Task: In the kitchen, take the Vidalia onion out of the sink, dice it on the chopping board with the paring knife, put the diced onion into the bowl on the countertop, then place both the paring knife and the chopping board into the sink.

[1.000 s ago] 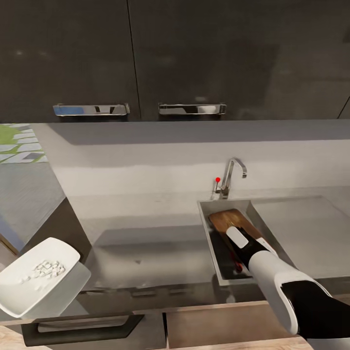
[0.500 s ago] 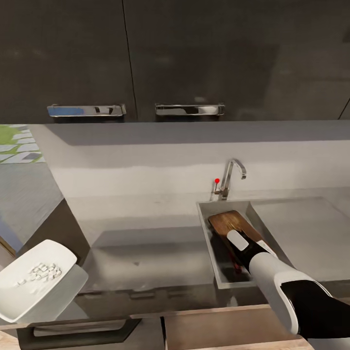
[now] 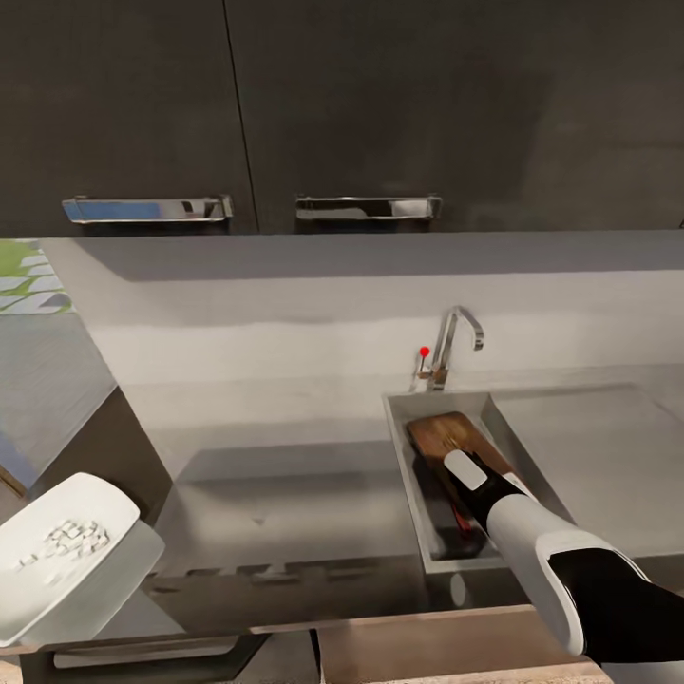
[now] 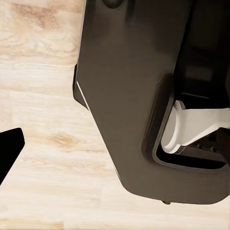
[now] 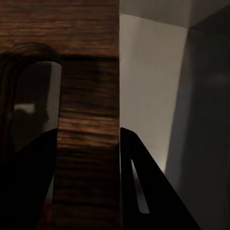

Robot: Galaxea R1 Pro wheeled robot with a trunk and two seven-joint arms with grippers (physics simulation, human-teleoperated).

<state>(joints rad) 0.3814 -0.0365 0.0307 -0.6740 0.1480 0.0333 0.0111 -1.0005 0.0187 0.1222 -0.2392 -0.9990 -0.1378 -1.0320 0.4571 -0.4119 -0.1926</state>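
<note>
Dark upper cabinets (image 3: 380, 104) with two chrome handles hang over the long matte grey countertop (image 3: 275, 494), whose middle stretch lies bare between the corner at the left and the rectangular stainless-steel sink (image 3: 404, 456) at the right. In the basin the dark brown wooden chopping board (image 3: 446, 432) leans tilted, its far end near the angular tap with a red dot (image 3: 446, 351). The right gripper (image 5: 88, 191) is clenched on the board's near end, one dark finger (image 5: 28, 182) in the slot-shaped handle hole, the other against the outer edge. A sliver of the red-handled paring knife (image 3: 463, 520) shows on the sink floor just beside the arm. The flat steel drainboard (image 3: 589, 456) lies bare beyond. At the counter's left edge the white squarish bowl (image 3: 57, 551) holds pale diced onion (image 3: 62, 541). One tip of the left gripper (image 4: 9, 148) shows over pale wood floor (image 4: 48, 96); its grip cannot be told.
</note>
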